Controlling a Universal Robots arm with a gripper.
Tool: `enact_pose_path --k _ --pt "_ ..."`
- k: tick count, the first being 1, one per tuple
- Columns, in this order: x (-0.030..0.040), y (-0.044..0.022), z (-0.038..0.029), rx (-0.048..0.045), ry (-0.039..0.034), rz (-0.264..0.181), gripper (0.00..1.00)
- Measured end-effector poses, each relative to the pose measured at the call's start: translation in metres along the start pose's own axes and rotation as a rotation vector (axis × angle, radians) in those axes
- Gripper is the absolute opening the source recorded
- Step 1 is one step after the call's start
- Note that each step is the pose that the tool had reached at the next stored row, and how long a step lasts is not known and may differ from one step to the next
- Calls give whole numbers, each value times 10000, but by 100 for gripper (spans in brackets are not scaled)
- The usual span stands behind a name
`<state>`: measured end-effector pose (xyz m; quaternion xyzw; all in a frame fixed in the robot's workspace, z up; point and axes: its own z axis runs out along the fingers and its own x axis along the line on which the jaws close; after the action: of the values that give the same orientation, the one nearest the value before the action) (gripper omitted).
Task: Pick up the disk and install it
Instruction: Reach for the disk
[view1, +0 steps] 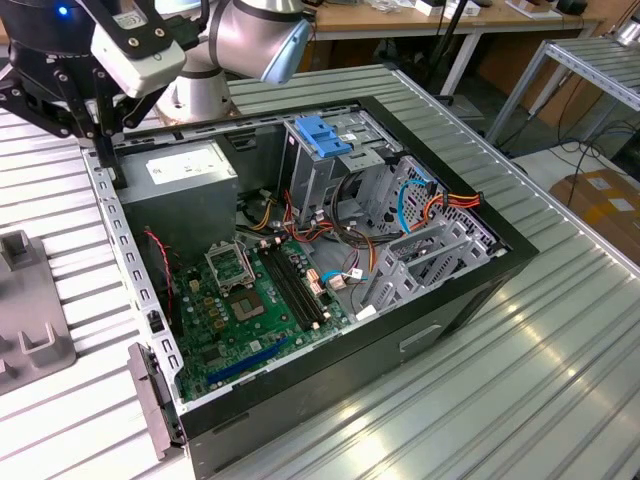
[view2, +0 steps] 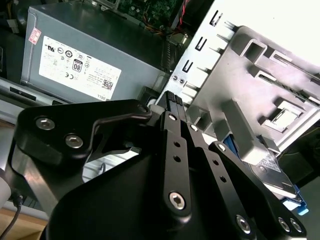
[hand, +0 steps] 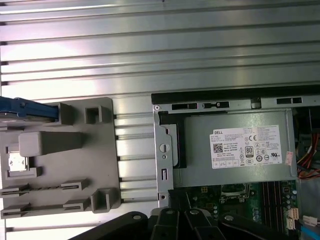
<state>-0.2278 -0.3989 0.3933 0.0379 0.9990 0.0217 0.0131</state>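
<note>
The disk (hand: 27, 109) lies at one end of a grey holder (hand: 75, 165) on the table beside the computer case; its blue rail and a strip of grey metal show. In the second wrist view the disk (view2: 290, 196) peeks out behind the gripper body, beside the holder (view2: 250, 85). My gripper (view2: 173, 96) hangs over the case's corner near the power supply (view2: 75, 65), its black fingers (view2: 170, 125) pressed together with nothing between them. In the exterior view the gripper (view1: 108, 170) stands at the case's back corner on the exterior view's left, apart from the disk.
The open computer case (view1: 470, 285) lies on a ribbed metal table (view1: 520, 380). Inside are a motherboard (view1: 250, 310), a power supply (view1: 185, 170), a tall drive bay with a blue bracket (view1: 322, 135) and loose cables (view1: 420, 200). The grey holder (view1: 30, 320) sits at the exterior view's left.
</note>
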Motion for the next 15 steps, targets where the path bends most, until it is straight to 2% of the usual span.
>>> enact_pose_path --k 15 --pt "96 -7 -3 0 0 -1 10"
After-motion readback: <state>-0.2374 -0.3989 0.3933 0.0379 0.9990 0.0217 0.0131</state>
